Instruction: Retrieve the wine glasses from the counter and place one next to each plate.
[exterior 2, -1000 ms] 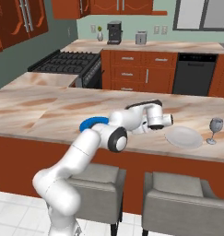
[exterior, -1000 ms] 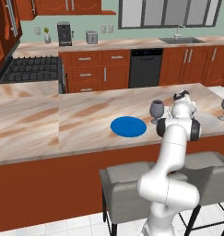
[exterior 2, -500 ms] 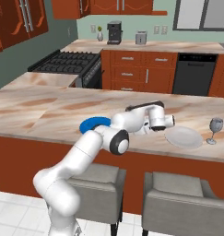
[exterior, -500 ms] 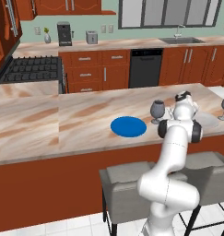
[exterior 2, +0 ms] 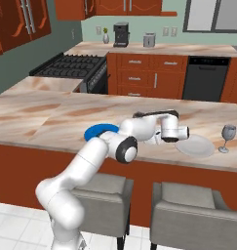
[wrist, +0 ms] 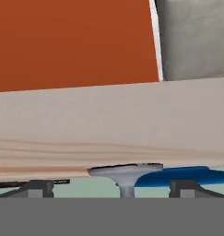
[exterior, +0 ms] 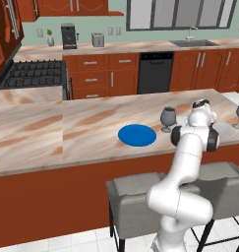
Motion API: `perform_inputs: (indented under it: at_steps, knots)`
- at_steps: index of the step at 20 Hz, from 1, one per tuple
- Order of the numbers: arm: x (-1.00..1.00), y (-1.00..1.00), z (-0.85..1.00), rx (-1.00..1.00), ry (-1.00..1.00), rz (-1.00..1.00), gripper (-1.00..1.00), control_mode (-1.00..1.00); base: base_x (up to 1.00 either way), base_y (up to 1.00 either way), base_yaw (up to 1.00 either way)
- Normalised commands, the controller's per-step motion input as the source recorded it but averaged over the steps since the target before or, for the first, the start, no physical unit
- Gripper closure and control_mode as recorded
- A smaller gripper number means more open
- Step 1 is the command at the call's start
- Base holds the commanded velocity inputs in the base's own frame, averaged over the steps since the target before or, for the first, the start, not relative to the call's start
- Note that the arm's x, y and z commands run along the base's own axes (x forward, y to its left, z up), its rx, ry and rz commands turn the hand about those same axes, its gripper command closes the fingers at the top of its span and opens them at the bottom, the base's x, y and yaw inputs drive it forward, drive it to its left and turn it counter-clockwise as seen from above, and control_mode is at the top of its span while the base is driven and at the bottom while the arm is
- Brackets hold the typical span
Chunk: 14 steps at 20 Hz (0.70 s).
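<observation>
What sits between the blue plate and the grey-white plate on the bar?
In the left base view, one wine glass stands between the blue plate and the grey-white plate, with the robot's hand beside it.

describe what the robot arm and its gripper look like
The arm is glossy white, built of rounded tube segments with dark grey to black rings at the joints. No cables or markings can be seen. The gripper has two small dark grey finger tips.
</observation>
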Motion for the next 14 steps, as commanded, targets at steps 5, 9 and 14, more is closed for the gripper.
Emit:
perform_inputs:
  at_steps: [5, 9, 14]
  knots:
    - [-0.89, 0.04, 0.31, 0.00, -0.24, -0.28, -1.00, -1.00, 0.00, 0.00, 0.00]
    - [-0.95, 0.23, 0.66, -0.01, -0.33, -0.18, -1.00, -1.00, 0.00, 0.00, 0.00]
    - [-0.87, 0.24, 0.86, -0.02, -0.25, -0.11, -1.00, -1.00, 0.00, 0.00, 0.00]
